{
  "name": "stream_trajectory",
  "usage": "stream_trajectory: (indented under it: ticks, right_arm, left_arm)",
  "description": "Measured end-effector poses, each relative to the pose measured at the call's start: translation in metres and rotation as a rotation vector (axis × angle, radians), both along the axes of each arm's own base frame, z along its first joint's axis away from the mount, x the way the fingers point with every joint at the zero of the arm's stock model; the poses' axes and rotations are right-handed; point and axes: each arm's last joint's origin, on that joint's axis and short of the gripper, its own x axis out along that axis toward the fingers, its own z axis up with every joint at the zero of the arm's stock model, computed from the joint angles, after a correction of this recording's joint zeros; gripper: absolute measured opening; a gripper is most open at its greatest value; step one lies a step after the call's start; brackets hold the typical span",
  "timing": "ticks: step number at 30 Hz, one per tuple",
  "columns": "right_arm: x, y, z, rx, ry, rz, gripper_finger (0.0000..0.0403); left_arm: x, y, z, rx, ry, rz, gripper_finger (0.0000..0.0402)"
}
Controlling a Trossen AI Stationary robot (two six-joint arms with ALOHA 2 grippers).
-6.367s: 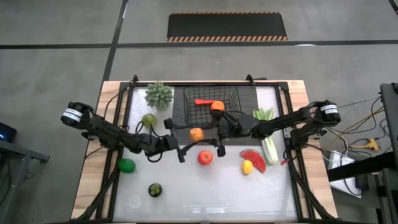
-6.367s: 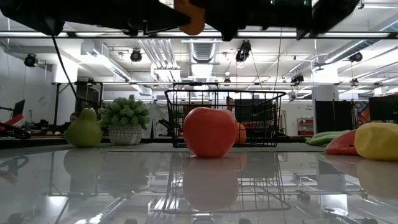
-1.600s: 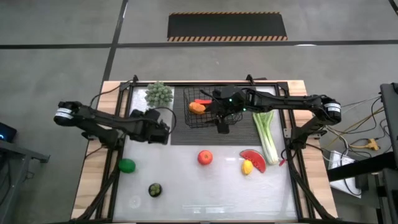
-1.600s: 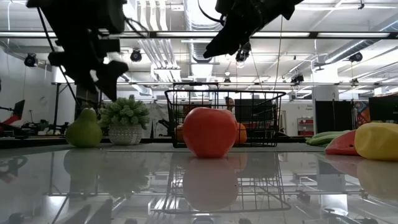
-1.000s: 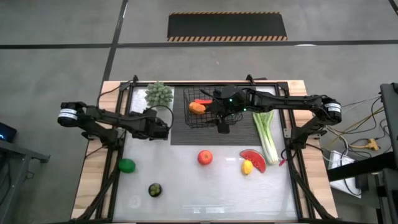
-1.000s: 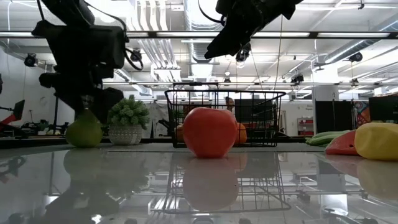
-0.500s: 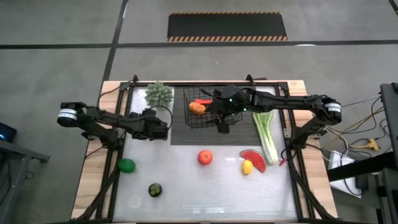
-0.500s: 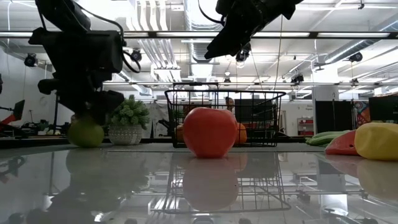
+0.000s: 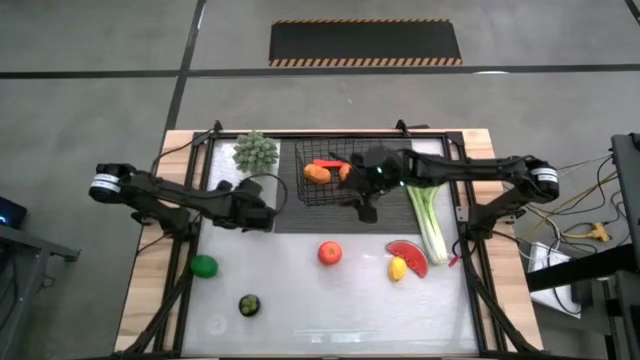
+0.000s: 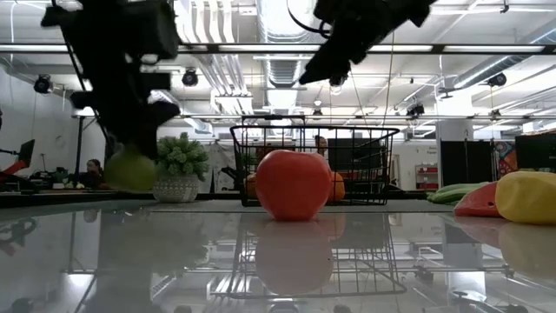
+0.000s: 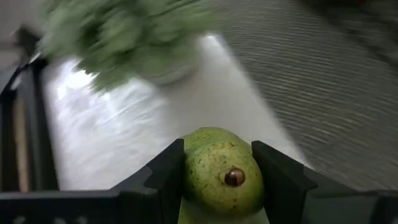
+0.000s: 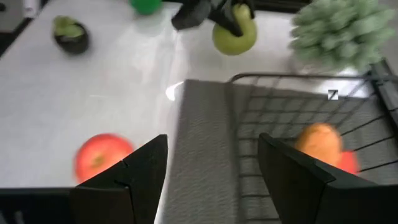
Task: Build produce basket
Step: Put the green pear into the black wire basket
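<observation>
1 basket (image 9: 336, 170) holding perhaps 3 pieces; 1 green pear (image 11: 222, 178), 1 red apple (image 9: 329, 253), 1 lime (image 9: 204, 265), 1 lemon (image 9: 398, 268), 1 watermelon slice (image 9: 410, 253), 1 celery (image 9: 429, 217), 1 small green plant in a dark pot (image 9: 249, 305).

The table top (image 10: 278, 261) is glossy white and mirror-smooth, throwing back reflections; its outer frame (image 9: 145, 290) looks like pale bare wood. The basket (image 10: 314, 165) is thin black wire mesh, and it sits on a dark ribbed mat (image 12: 205, 143), matt and perhaps rubber. The green pear (image 11: 222, 177) has a smooth, faintly speckled plastic skin; the red apple (image 10: 293, 184) is smooth with a soft sheen. The gripper fingers (image 11: 166, 177) are matt black plastic
</observation>
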Motion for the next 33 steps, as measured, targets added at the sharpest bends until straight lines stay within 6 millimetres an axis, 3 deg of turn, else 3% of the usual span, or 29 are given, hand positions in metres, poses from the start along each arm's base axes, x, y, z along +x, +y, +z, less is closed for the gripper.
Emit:
stream_trajectory:
  ticks: [7,12,19,24,33]
  right_arm:
    - [-0.038,0.031,-0.02,0.037,-0.118,0.052,0.0233]
    - [-0.058,0.043,-0.027,0.071,-0.209,0.072,0.0233]
    - [-0.076,0.053,-0.027,0.096,-0.284,0.1,0.0233]
    - [-0.08,0.058,-0.027,0.115,-0.305,0.111,0.0233]
    - [-0.08,0.058,-0.03,0.11,-0.295,0.077,0.0233]
  left_arm:
    - [0.029,-0.03,0.059,-0.07,-0.008,-0.415,0.0146]
    - [0.049,-0.04,0.102,-0.02,-0.076,-0.713,0.015]
    - [0.075,-0.021,0.139,0.208,-0.237,-0.911,0.0151]
    - [0.087,0.01,0.141,0.236,-0.293,-0.919,0.0147]
    - [0.128,0.066,0.118,0.125,-0.28,-0.878,0.0146]
